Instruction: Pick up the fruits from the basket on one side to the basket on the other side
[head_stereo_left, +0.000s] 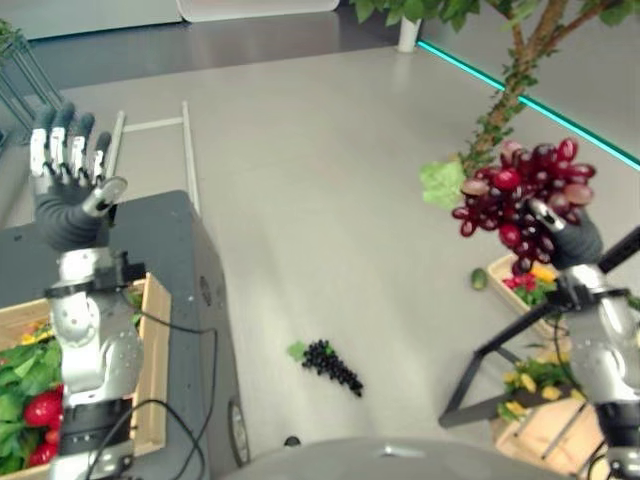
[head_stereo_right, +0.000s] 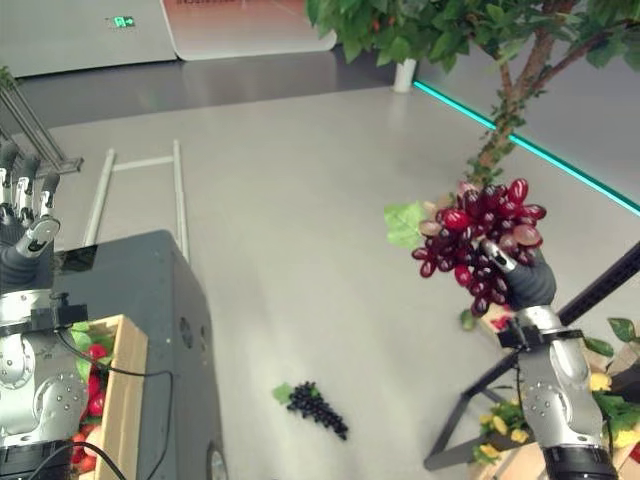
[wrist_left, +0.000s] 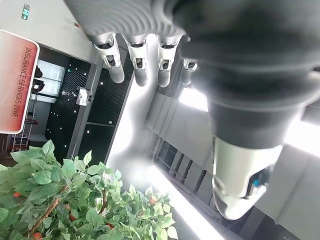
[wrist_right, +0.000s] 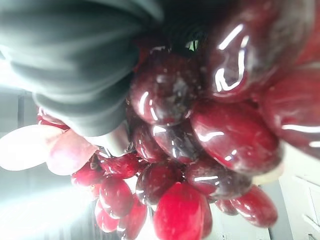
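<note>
My right hand (head_stereo_left: 572, 240) is raised on the right, shut on a bunch of red grapes (head_stereo_left: 525, 198) held high above the floor; the same red grapes (wrist_right: 200, 150) press close against the palm in the right wrist view. A bunch of dark grapes (head_stereo_left: 332, 366) lies on the floor between the two sides. My left hand (head_stereo_left: 68, 175) is lifted on the left with straight, spread fingers (wrist_left: 137, 65) and holds nothing. A wooden basket (head_stereo_left: 152, 370) with red fruit and leaves sits below the left arm. Another wooden basket (head_stereo_left: 508, 272) with fruit stands low on the right.
A dark grey box (head_stereo_left: 175, 290) holds the left basket. A black stand leg (head_stereo_left: 520, 345) slants across the right side by a lower crate with yellow fruit (head_stereo_left: 540, 415). A potted tree (head_stereo_left: 510, 90) rises behind the right hand.
</note>
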